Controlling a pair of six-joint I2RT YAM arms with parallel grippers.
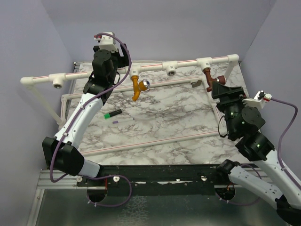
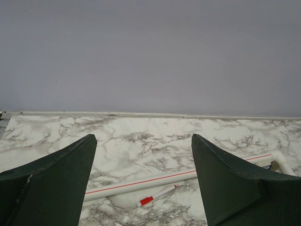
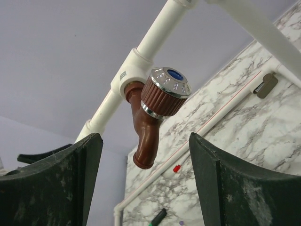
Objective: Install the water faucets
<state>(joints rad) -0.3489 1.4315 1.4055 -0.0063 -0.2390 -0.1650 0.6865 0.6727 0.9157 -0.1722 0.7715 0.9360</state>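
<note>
**Faucets both seated on the pipe rail, fingers clear**

Reddish-brown faucet (image 3: 149, 120) hangs spout-down from a white T-fitting (image 3: 133, 66) on the pipe rail (image 1: 155, 65) that runs above the far edge of the worktop (image 1: 164, 122), close to the far right corner. Its stem looks fully entered in the fitting. The orange-yellow faucet (image 1: 137, 89), with its silver knob (image 1: 146, 84), hangs from another fitting further left along the same rail, left of the middle of the far edge. One more fitting (image 1: 170, 70) between them stands unfilled.

Both faucets look like small, stiff, light plastic parts, not fragile. On the brown one the ribbed knob collar should give good purchase, but its shiny cap and smooth curved spout are likely slippery. The knob may also turn on its own, so any further tightening is probably better done by the body just below the stem.

The right arm's fingers (image 3: 235, 188) are spread wide on either side of the brown faucet, with a gap on each side and nothing grasped. The left arm's fingers (image 2: 51, 183) are also spread and hold nothing, facing the back wall over the far edge of the worktop. A green marker (image 1: 113, 113) lies on the worktop, well apart from both faucets.
</note>
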